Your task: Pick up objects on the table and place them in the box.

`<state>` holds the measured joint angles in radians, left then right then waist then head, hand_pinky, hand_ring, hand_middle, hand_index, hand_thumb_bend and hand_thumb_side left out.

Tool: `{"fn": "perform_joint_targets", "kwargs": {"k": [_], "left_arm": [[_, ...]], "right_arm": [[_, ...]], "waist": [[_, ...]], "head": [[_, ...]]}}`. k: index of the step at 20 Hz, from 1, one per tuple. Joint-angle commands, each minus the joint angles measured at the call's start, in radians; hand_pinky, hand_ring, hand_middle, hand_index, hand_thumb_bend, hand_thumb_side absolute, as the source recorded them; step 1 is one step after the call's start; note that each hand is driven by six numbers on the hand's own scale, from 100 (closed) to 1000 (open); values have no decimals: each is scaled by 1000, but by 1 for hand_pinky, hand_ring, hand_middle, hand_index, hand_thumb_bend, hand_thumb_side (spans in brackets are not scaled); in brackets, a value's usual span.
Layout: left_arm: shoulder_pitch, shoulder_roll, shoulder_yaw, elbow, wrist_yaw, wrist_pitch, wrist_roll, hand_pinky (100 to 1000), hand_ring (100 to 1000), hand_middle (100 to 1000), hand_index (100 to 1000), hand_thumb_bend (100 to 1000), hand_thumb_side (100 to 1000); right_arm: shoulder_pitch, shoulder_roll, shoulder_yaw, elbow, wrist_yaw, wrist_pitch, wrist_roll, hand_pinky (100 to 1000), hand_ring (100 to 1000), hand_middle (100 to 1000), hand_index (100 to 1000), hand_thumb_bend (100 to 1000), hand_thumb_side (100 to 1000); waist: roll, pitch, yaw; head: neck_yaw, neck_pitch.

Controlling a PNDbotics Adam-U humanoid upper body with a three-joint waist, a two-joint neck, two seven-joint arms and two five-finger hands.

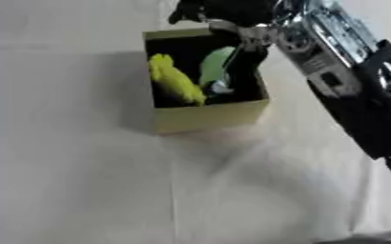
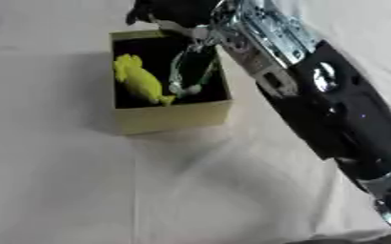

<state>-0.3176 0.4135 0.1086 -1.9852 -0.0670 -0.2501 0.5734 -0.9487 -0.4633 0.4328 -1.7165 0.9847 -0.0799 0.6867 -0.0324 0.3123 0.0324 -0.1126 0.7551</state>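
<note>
box (image 1: 207,116) held a yellow toy (image 1: 175,80), long axis running near to far; right hand (image 1: 232,14) reached in over a pale green object (image 1: 215,64), fingers' state unclear.

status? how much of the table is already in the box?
Done: a yellow toy lies inside the box. In hand: the right hand is over the box's far rim with a pale green thing hanging below it into the box; whether the fingers hold it cannot be told. Left: nothing else shows on the white cloth. Left hand is out of view.
</note>
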Motion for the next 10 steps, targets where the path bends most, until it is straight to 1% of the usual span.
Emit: {"fn": "perform_joint_targets", "kwargs": {"k": [1, 2, 3, 4, 5, 6, 8, 10], "left_arm": [[-8, 12, 6, -15, -2, -1, -2, 551, 492, 614, 722, 164, 733], [-8, 12, 7, -15, -3, -1, -1, 551, 492, 614, 722, 163, 733], [-7, 13, 8, -15, -4, -2, 0, 551, 492, 614, 722, 163, 733], [-7, 14, 9, -15, -5, -2, 2, 551, 492, 614, 722, 163, 733], [-7, 14, 10, -15, -6, -2, 3, 552, 493, 615, 722, 174, 734], [-7, 15, 10, -15, -7, -2, 4, 552, 493, 615, 723, 163, 732], [-7, 16, 11, -15, -10, -3, 5, 553, 494, 615, 723, 163, 732], [-8, 17, 12, -15, -14, -3, 6, 553, 494, 616, 724, 161, 731]], "right_arm": [[-10, -34, -63, -74, 2, 26, -36, 874, 905, 837, 920, 447, 268], [-5, -43, -91, -105, -6, 49, -64, 871, 894, 828, 910, 416, 232], [1, -52, -116, -136, -16, 74, -96, 858, 863, 796, 873, 100, 219], [9, -62, -143, -169, -36, 100, -138, 856, 858, 783, 869, 262, 160], [18, -72, -169, -200, -65, 124, -187, 842, 831, 751, 847, 100, 209], [29, -84, -194, -228, -100, 149, -242, 839, 822, 742, 844, 100, 177], [56, -111, -237, -267, -178, 184, -350, 845, 816, 735, 842, 100, 274], [86, -137, -273, -279, -269, 194, -455, 850, 826, 747, 844, 100, 461]], "waist": [[5, -22, 2], [6, -23, 3], [7, -23, 3], [8, -24, 3], [9, -24, 2], [9, -25, 2], [11, -26, 2], [14, -26, 3]], "head": [[6, -2], [8, 0], [10, 1], [13, 3], [15, 4], [17, 6], [20, 9], [24, 10]]}}
